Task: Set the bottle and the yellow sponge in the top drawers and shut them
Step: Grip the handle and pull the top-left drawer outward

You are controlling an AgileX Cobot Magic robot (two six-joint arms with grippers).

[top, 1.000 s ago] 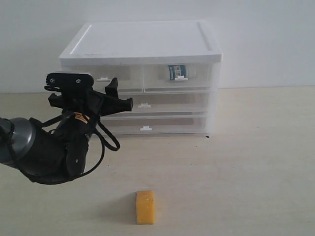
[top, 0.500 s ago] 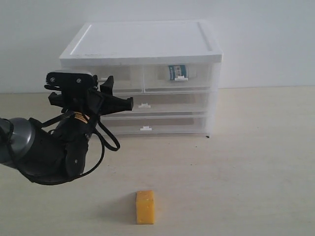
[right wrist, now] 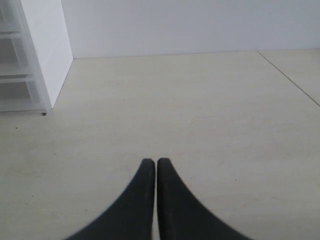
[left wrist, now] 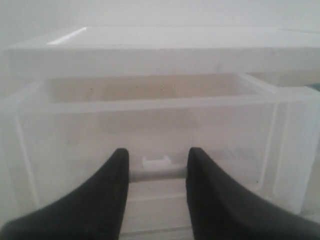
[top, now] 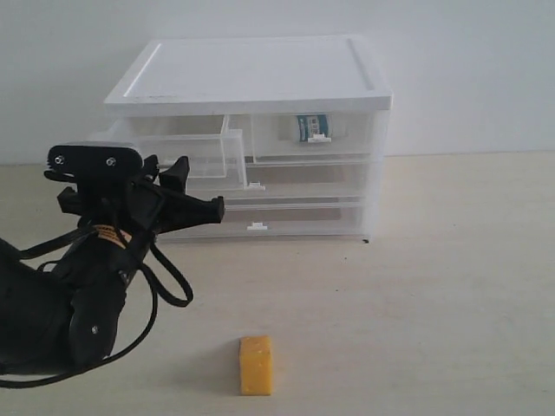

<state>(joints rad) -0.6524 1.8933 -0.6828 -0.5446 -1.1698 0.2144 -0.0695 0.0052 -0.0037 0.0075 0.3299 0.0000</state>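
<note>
Now left gripper has drawn top-left drawer out.

No legible text in any view. bottle label: teal with white patches, print too small to read. Striped sticker on robot arm: orange-yellow bands, characters indiscernible.

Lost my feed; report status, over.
Left gripper shut on handle, left drawer out. Right gripper shut, empty. Bottle in right drawer, sponge on table. Nothing blocking sponge.
</note>
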